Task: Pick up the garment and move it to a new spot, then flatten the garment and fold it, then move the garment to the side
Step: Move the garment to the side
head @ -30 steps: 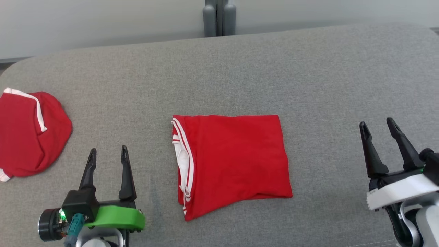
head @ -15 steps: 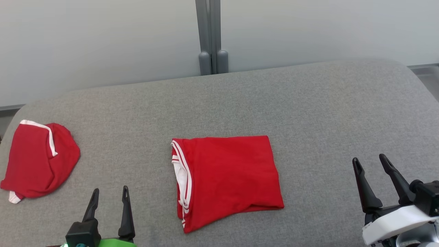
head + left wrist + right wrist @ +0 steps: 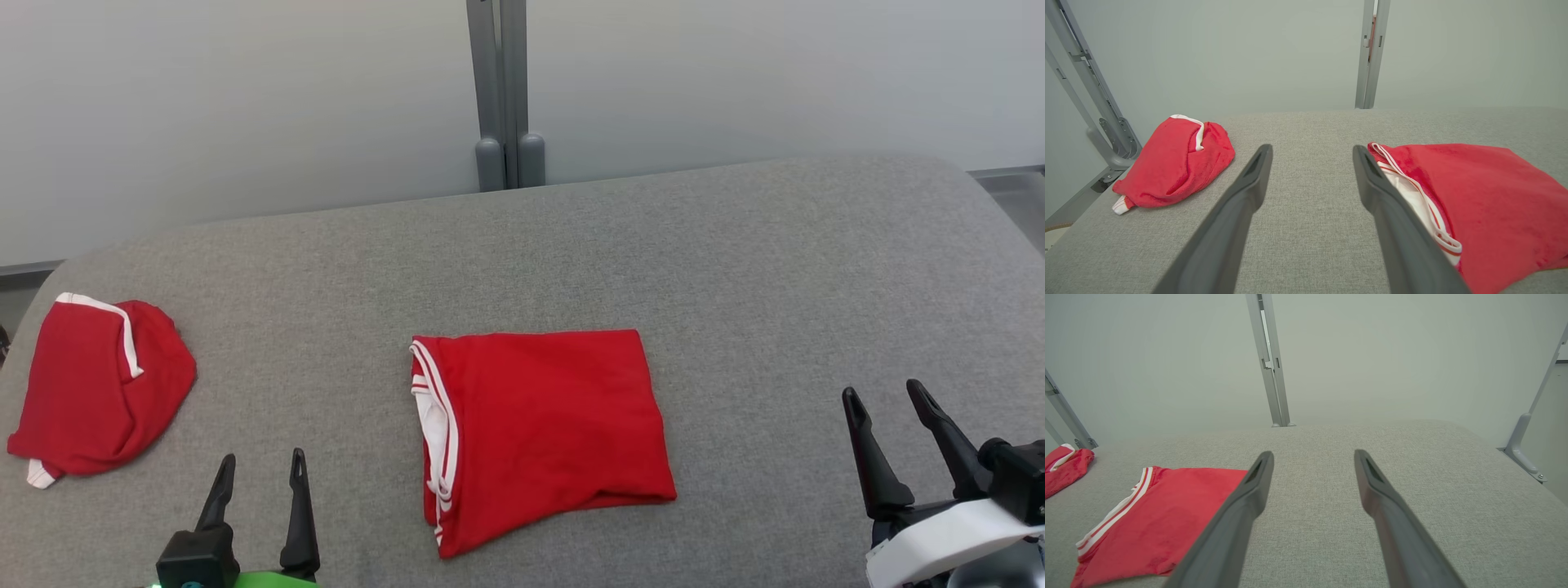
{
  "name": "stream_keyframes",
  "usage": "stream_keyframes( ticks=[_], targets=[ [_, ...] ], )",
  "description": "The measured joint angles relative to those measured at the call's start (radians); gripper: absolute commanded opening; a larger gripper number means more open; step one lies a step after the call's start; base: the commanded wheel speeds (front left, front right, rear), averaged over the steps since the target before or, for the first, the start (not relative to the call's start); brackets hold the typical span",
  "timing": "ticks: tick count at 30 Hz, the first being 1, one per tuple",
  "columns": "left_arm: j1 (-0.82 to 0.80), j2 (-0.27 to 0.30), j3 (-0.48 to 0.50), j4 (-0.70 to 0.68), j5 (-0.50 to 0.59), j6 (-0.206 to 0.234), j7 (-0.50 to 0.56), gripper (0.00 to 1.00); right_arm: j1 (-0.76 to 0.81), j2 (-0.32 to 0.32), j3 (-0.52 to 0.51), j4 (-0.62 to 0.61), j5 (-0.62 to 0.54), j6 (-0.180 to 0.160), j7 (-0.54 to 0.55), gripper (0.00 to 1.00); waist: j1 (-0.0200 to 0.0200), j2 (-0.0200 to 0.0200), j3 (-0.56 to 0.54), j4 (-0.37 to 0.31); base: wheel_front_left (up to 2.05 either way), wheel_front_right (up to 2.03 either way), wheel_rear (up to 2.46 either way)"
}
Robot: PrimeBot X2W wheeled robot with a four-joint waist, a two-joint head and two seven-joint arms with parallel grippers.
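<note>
- Lying folded mid-surface (image 3: 759, 269), toward its near edge: red garment (image 3: 543, 433)
- jaws released and empty on left gripper (image 3: 262, 457) and right gripper (image 3: 882, 390), flanking it, apart from it
- bunched red cloth (image 3: 102, 384): left edge

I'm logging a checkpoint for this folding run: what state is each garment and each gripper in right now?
Centre red garment: folded into a rectangle, lying flat on the grey surface, nothing touching it.
Left red garment: bunched in a loose heap near the surface's left edge.
Left gripper: open, holding nothing.
Right gripper: open, holding nothing.
</note>
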Motion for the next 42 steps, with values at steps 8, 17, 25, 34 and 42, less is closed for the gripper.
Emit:
stream_keyframes(
  ticks=[8,17,25,34,42],
  targets=[
    [0.0,0.003,-0.007,0.0,-0.003,0.003,-0.002,1.0,0.001,0.0,-0.006,-0.004,0.0,0.0,0.005,1.0,0.0,0.0,0.004,0.006,0.0,0.0,0.0],
    [-0.052,0.004,-0.032,-0.017,0.006,-0.008,-0.016,1.0,-0.02,-0.043,-0.006,0.035,0.017,0.0,0.026,1.0,0.0,0.0,0.039,0.035,0.0,0.0,0.0],
    [-0.189,-0.03,-0.058,-0.004,0.021,-0.019,-0.045,1.0,-0.176,-0.087,0.102,0.223,0.084,0.0,0.013,1.0,0.0,0.0,0.148,0.086,0.0,0.0,0.0],
    [-0.276,-0.063,-0.065,0.042,0.031,-0.033,-0.058,1.0,-0.406,-0.035,0.325,0.56,0.202,0.0,-0.012,1.0,0.0,0.0,0.259,0.152,0.0,0.0,0.0],
    [-0.283,-0.077,-0.052,0.03,0.053,-0.039,-0.059,1.0,-0.488,-0.075,0.458,0.647,0.311,0.0,-0.01,0.0,0.0,0.0,0.293,0.182,0.0,0.0,0.0]
  ],
)
